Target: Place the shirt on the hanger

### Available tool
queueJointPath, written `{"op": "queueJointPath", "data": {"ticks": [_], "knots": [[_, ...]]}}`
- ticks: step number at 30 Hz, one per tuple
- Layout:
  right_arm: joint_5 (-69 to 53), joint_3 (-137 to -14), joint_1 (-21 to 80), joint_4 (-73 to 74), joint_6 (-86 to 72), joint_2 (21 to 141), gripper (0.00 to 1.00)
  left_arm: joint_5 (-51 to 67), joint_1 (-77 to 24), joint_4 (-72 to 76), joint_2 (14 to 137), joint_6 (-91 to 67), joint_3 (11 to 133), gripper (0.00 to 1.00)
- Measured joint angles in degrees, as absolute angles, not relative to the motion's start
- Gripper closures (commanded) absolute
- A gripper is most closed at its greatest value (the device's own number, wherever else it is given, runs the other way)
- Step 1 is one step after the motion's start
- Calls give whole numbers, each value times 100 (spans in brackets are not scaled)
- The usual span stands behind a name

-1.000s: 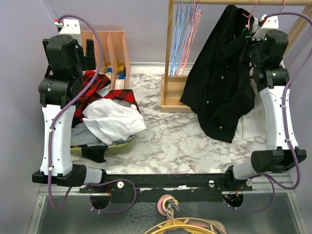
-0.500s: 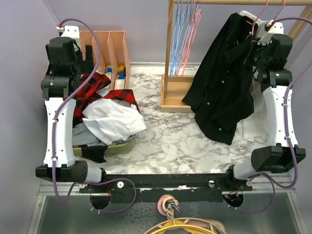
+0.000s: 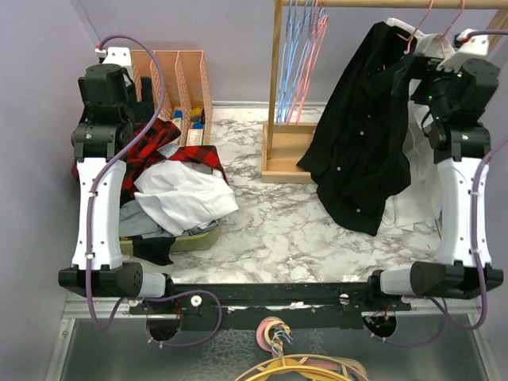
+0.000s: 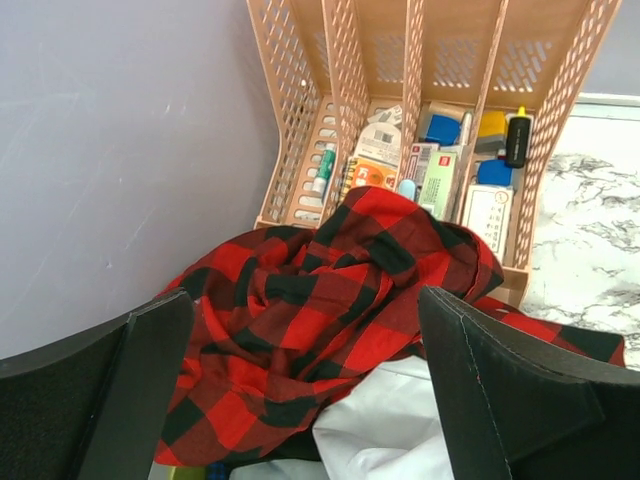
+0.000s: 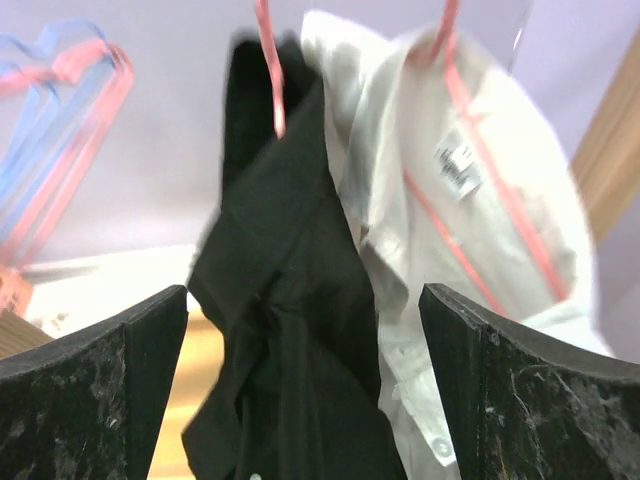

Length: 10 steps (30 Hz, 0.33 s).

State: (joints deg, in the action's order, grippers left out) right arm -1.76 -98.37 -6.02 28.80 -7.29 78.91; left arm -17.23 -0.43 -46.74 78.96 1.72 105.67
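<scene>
Your large plain black button-up shirt [image 3: 357,135] hangs lopsided from the thin pink-red wire hanger [image 5: 270,80], hem low over the marble bench [image 3: 278,230]; open bench lies to its left. Your right pincer [image 5: 303,297], raised high, gapes empty before the shirt; your left pincer [image 4: 305,300], likewise spread, hovers over red-and-black plaid cloth [image 4: 380,250].

The shirt [image 3: 357,151] is matt black cloth; the hanger [image 5: 270,80] is thin, smooth pink wire. The table [image 3: 270,230] top looks smooth and marble-patterned, with a slight sheen. The rack [image 3: 276,79] is pale bare wood, the file tray [image 4: 290,120] peach plastic mesh, the plaid garment [image 4: 330,310] soft woven cloth
</scene>
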Motion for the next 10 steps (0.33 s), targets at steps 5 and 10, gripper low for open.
{"op": "queueJointPath", "data": {"ticks": [5, 10], "knots": [[-130, -10379, -602, 2545, -871, 7321, 1, -2259, -27, -4541, 7848, 64, 10313, 2], [-882, -10304, -602, 1822, -1201, 6637, 0, -2370, 150, -4508, 7789, 108, 10304, 3]]}}
